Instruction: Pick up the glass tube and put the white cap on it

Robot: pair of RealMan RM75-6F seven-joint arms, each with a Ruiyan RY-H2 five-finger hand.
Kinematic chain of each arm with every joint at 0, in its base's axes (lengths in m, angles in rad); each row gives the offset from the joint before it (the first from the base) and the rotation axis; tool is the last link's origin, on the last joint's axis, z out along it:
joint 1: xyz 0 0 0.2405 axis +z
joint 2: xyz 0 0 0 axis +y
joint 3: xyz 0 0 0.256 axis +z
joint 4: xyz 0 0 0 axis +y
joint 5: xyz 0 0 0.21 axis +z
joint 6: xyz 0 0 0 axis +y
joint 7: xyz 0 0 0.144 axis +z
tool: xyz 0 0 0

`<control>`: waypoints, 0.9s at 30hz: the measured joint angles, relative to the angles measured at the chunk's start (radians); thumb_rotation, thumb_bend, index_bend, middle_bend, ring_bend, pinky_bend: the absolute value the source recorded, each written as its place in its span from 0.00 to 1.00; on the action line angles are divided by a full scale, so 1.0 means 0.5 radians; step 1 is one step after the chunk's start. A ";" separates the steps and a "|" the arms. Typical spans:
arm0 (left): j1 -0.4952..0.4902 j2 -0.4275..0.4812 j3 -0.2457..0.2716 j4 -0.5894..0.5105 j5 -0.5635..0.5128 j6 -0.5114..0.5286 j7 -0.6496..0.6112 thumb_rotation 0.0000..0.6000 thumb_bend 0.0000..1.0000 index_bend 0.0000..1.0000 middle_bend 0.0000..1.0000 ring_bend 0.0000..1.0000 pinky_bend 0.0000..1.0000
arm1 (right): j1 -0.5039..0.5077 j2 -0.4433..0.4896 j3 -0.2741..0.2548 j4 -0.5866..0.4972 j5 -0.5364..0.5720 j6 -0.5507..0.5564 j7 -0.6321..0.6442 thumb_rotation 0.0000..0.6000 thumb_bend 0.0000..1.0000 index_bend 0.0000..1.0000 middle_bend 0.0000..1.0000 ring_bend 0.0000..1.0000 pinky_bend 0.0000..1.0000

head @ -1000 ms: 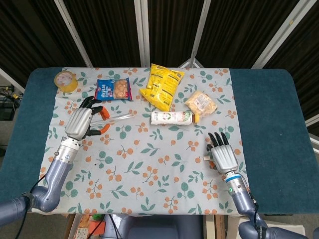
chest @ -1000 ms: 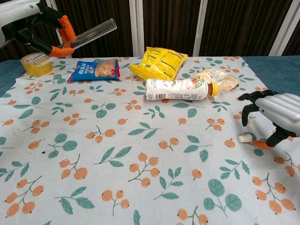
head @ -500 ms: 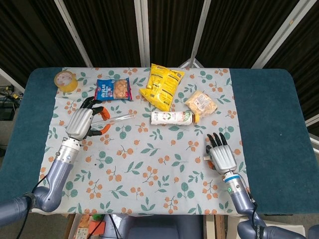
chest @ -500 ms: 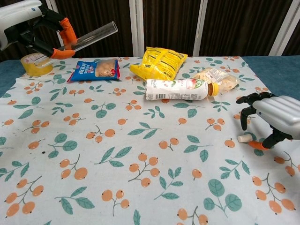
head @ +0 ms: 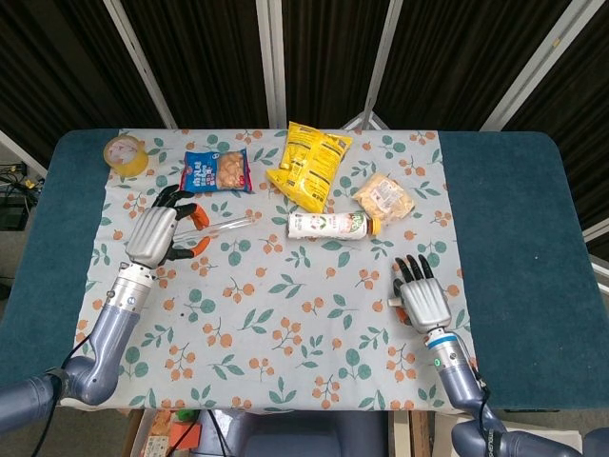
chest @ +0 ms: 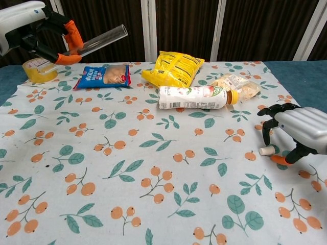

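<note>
At the upper left of the chest view, the left hand [chest: 38, 30] holds the glass tube [chest: 99, 40] raised above the table [head: 495, 200], its open end pointing right. At the right edge, the right hand [chest: 299, 130] arches over the white cap [chest: 265, 150] (which lies on the cloth, thumb tip beside it); whether it is pinched yet is unclear. A good pickup would likely close thumb and finger squarely on the cap before lifting, leaving its free end facing the tube.

Bare cloth [chest: 153, 173] lies open between the hands; bottle [chest: 196, 97] and snack bags [chest: 173, 68] crowd the far side.
</note>
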 measured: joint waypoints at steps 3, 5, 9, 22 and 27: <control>-0.001 -0.001 -0.001 -0.002 -0.001 0.000 -0.001 1.00 0.73 0.69 0.66 0.19 0.09 | 0.004 -0.003 -0.002 0.004 -0.002 0.000 0.005 1.00 0.39 0.57 0.14 0.00 0.00; -0.003 -0.001 -0.001 -0.003 -0.001 0.000 0.001 1.00 0.73 0.69 0.66 0.19 0.09 | 0.007 -0.005 -0.003 0.004 -0.005 0.001 0.010 1.00 0.41 0.60 0.15 0.00 0.00; -0.006 -0.002 0.000 -0.011 0.000 0.000 0.008 1.00 0.73 0.69 0.66 0.19 0.09 | 0.008 -0.007 -0.005 0.005 -0.013 0.011 0.018 1.00 0.42 0.65 0.16 0.00 0.00; -0.042 -0.033 -0.016 -0.034 -0.008 -0.005 0.054 1.00 0.73 0.69 0.66 0.19 0.09 | 0.020 0.039 0.037 -0.028 -0.112 0.127 0.124 1.00 0.42 0.66 0.18 0.00 0.00; -0.078 -0.081 -0.030 -0.010 -0.018 -0.023 0.068 1.00 0.73 0.69 0.66 0.19 0.09 | 0.055 0.065 0.108 -0.037 -0.175 0.211 0.146 1.00 0.42 0.66 0.18 0.00 0.00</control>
